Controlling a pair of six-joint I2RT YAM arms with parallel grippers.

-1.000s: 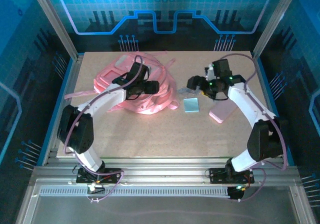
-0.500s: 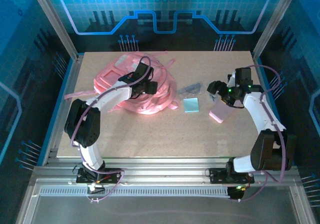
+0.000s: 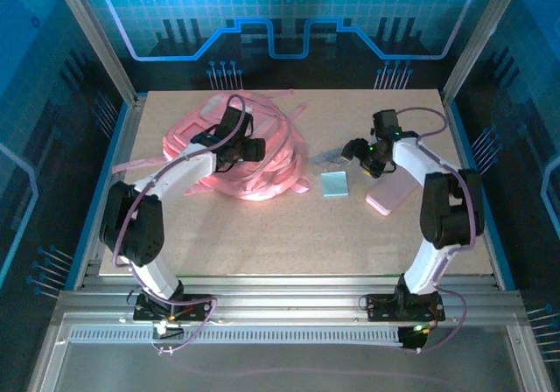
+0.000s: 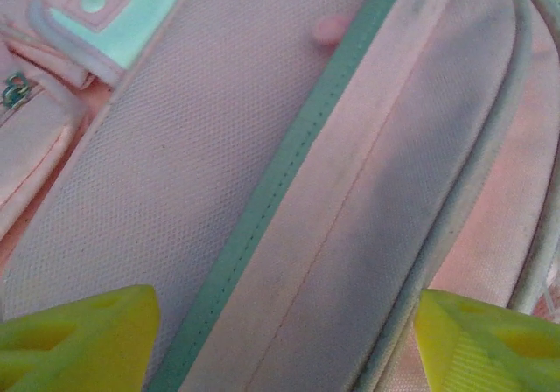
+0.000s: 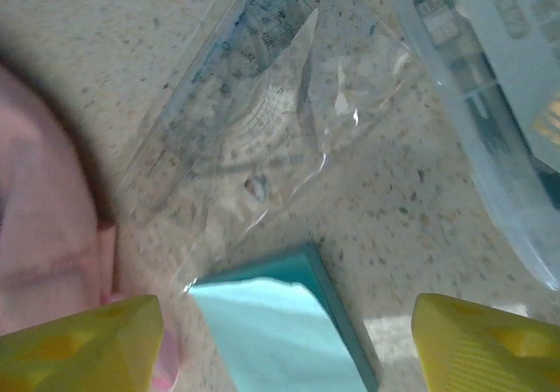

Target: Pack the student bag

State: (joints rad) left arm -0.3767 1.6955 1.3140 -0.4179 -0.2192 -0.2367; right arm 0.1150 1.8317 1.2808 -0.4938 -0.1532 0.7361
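Observation:
The student bag (image 3: 229, 151) lies flat and crumpled at the back left of the table, pink with loose straps. My left gripper (image 3: 251, 150) hovers over its middle. In the left wrist view the gripper (image 4: 284, 348) is open, its yellow fingertips (image 4: 79, 339) standing either side of a padded pink band (image 4: 385, 191) beside a green trim strip (image 4: 289, 164). My right gripper (image 3: 357, 151) is open above the table, over the teal notepad (image 5: 280, 331). A clear sleeve with a ruler (image 5: 236, 121) lies just beyond it.
The teal notepad (image 3: 334, 184) and a pink case (image 3: 391, 192) rest right of centre. A clear plastic box with a printed label (image 5: 490, 103) lies to the right of the ruler sleeve (image 3: 331, 157). The bag's edge (image 5: 44, 234) is close on the left.
The right gripper swung out to the right, then came back left over the notepad, its jaws narrowing a little. The left gripper shifted slightly left over the bag.

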